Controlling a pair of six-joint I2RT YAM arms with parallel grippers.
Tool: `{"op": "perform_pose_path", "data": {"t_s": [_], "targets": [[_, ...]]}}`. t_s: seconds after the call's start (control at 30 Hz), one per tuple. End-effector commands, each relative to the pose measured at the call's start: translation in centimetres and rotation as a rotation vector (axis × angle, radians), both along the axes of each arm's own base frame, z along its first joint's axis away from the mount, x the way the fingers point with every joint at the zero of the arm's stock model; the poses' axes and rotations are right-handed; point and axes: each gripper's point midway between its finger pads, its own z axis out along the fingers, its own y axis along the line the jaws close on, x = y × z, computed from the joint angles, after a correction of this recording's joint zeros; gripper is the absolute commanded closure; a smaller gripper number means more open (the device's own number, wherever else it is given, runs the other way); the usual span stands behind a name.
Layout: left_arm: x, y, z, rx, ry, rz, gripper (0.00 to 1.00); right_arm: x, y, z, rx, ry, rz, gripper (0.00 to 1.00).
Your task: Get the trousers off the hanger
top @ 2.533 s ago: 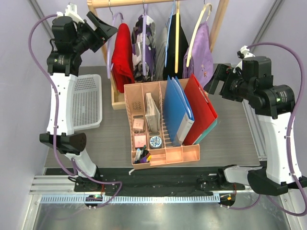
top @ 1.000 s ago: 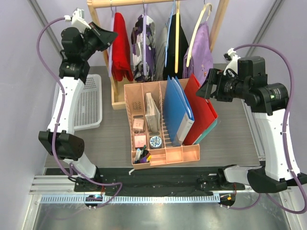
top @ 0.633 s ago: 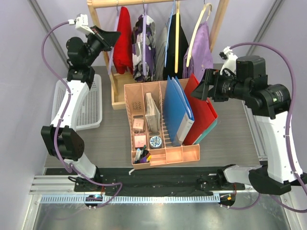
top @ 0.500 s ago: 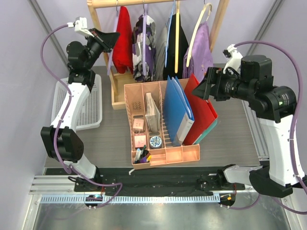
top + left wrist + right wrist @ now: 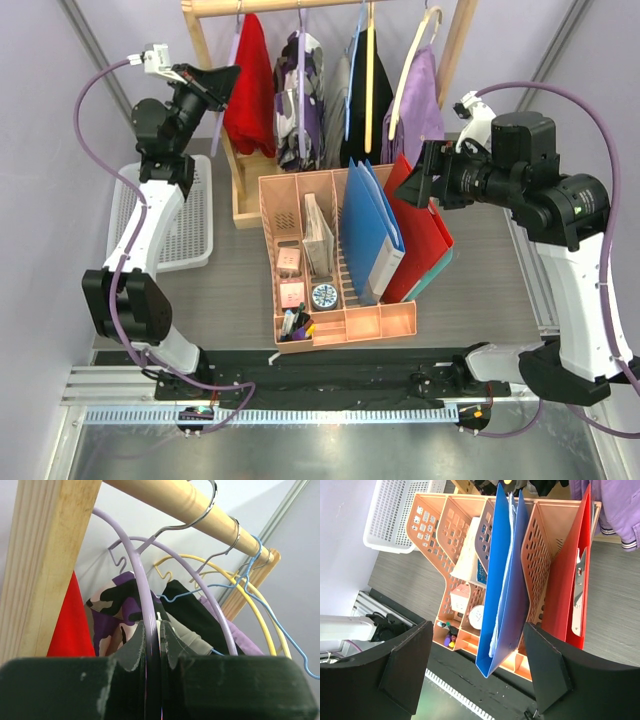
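Observation:
The red trousers (image 5: 249,85) hang at the left end of the wooden rail (image 5: 330,5), draped on the pale lavender hanger (image 5: 233,45). My left gripper (image 5: 228,72) is raised beside them, shut on the hanger's sloping arm. In the left wrist view that lavender hanger (image 5: 136,565) runs down between the closed jaws of the left gripper (image 5: 152,647), and a strip of the trousers (image 5: 72,625) shows beside the wooden post. My right gripper (image 5: 418,185) stands open over the organiser's right side, holding nothing; the right wrist view shows the right gripper (image 5: 477,647) wide apart above the folders.
A peach desk organiser (image 5: 290,195) with blue and red folders stands mid-table. A white basket (image 5: 185,215) lies at the left. A purple-patterned garment (image 5: 300,85), a black one and a lilac one (image 5: 425,100) share the rail, with a yellow hanger (image 5: 260,615) and a light blue hanger (image 5: 280,630).
My left gripper has stayed about where it was and closed on the hanger, and the red trousers have shifted up. The right arm has edged slightly left.

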Motion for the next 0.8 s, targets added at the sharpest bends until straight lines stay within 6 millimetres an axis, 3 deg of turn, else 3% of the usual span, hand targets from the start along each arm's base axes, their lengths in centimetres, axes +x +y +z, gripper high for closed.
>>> {"op": "perform_pose_path", "data": {"t_s": [0.0,0.1,0.37,0.57,0.77], "targets": [[-8.2,-1.3,12.1,0.038,-0.483,-0.099,1.0,0.2,-0.1,1.1,-0.009,-0.052,-0.001,0.21],[-8.9,-1.1,13.1,0.038,-0.494,-0.093,1.0,0.2,-0.2,1.0,-0.011,-0.047,-0.009,0.21],[-11.2,-0.4,14.3,0.033,-0.45,-0.053,1.0,1.1,0.1,-1.5,-0.041,0.034,-0.022,0.21],[-13.2,-0.1,15.4,0.096,-0.479,-0.017,1.0,0.6,0.0,-3.0,-0.058,0.062,-0.006,0.21],[-15.2,0.4,15.7,0.088,-0.466,-0.004,1.0,0.5,-1.0,-2.0,0.002,0.003,-0.107,0.2]]}}
